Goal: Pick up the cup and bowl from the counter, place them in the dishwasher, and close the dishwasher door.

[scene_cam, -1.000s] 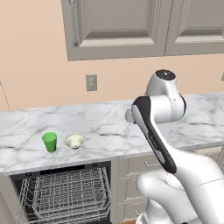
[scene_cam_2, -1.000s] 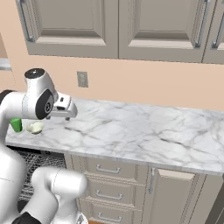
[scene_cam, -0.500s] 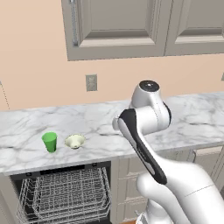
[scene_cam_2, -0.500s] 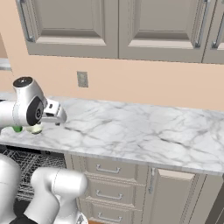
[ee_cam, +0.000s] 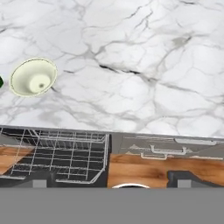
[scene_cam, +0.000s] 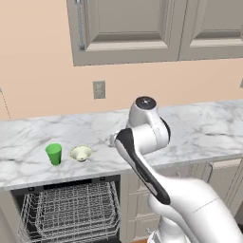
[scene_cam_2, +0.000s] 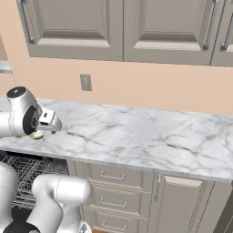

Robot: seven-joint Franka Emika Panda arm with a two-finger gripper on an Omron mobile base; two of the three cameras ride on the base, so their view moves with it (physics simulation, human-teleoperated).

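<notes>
We are holding our arm (scene_cam: 142,156) folded over the marble tabletop (scene_cam: 199,128), with the hand hanging above the stone near the front edge. In the right base view the gripper (scene_cam_2: 51,124) is pointing out from behind the wrist, just right of the bowl. The fingertips themselves are too small for us to make out there, but the jaws are standing wide apart with nothing between them. The green cup (scene_cam: 54,154) is standing upright on the tabletop toward its left end, and the cream bowl (scene_cam: 81,153) is sitting upright just beside it on the right; the two are near each other but apart. We are seeing the same bowl (ee_cam: 33,77) from above in the hand view, at the left of the frame, with its narrow base showing through the pale inside, and a sliver of green at the very left edge next to it. Both are resting well to the left of our hand, and we are touching neither. Below the tabletop edge the dishwasher (scene_cam: 66,213) is standing open, its dark interior and silver wire rack (scene_cam: 71,209) pulled forward directly under the cup and bowl. To the right of it we are looking at grey-beige drawer fronts (scene_cam_2: 113,177) with bar handles. On the peach wall behind, a wall outlet (scene_cam: 98,89) is sitting under the upper cabinets (scene_cam: 142,28).
</notes>
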